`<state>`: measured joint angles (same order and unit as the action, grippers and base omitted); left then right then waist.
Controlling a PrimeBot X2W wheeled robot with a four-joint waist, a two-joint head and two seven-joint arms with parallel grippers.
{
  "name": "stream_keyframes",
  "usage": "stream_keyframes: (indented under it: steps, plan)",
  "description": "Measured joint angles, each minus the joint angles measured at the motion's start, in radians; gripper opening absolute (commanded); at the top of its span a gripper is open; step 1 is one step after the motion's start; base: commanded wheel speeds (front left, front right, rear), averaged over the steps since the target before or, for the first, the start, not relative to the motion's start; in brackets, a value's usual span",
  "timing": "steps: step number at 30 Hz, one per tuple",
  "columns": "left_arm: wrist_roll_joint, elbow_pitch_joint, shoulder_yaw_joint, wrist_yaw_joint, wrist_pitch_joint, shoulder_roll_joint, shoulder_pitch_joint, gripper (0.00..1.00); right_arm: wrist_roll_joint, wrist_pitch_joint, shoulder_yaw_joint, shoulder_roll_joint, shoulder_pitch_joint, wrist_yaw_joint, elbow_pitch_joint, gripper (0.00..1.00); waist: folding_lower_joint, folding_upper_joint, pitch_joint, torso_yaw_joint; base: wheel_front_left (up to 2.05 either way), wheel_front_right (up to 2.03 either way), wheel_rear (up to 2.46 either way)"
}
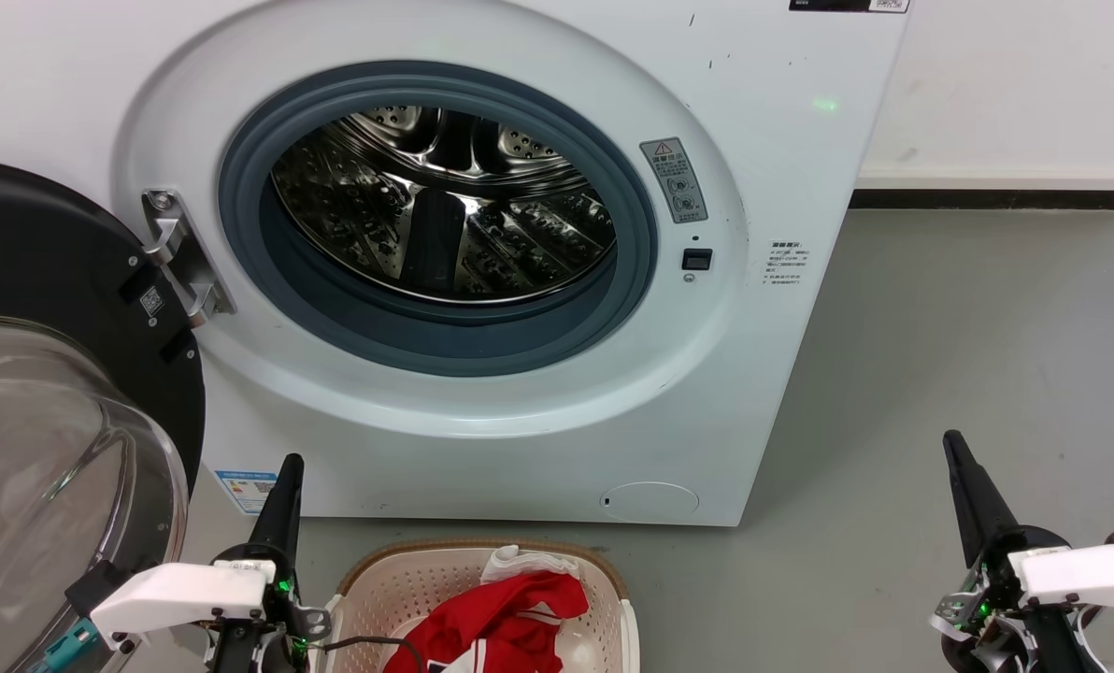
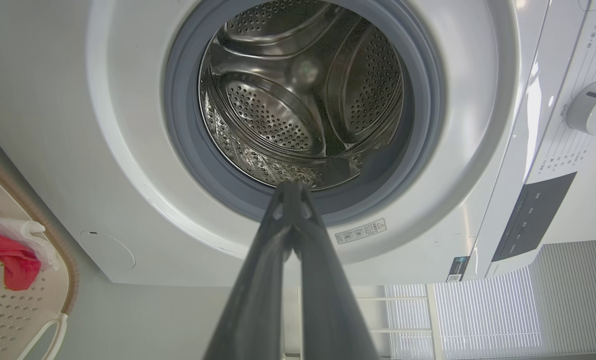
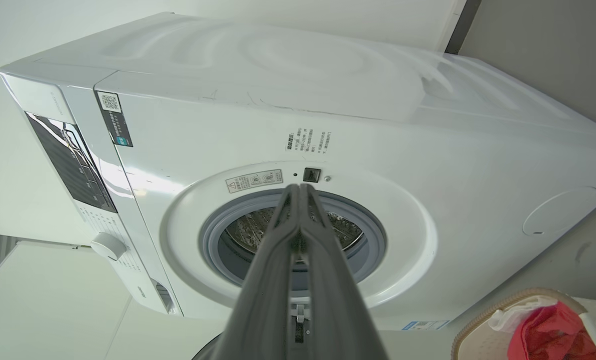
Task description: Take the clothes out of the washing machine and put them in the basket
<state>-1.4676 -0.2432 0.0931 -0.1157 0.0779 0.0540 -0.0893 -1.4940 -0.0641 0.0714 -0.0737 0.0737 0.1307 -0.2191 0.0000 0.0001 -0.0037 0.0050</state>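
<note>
Basket (image 1: pixel 398 584): near half cut off by head view's btm edge; far rim & part of walls show.
Clothes (image 1: pixel 510 612): lower part runs off same edge; no. of garments can't be told; whitish piece partly covered by red.
Door (image 1: pixel 62 271): left side cut by frame edge.
Washing machine (image 1: pixel 781 187): top cut off in head view.
Drum (image 1: pixel 445 206): front floor hidden behind seal lip.
Warning sticker (image 1: pixel 674 179): print too small to read.

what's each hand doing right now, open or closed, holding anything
left hand: closed, fingertips together, holding nothing
right hand: closed, fingertips together, holding nothing
</note>
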Motion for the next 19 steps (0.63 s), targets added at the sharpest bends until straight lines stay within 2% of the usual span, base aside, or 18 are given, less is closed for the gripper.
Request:
stream_keyframes:
  steps: [19]
  plan:
    - [-0.134,-0.002,0.019,-0.013,0.035,-0.003,-0.014,0.0,-0.131,-0.025,0.012,0.001,0.024,0.0,-0.022,0.0,0.0,0.0,0.006,-0.005,0.0,0.0,0.0]
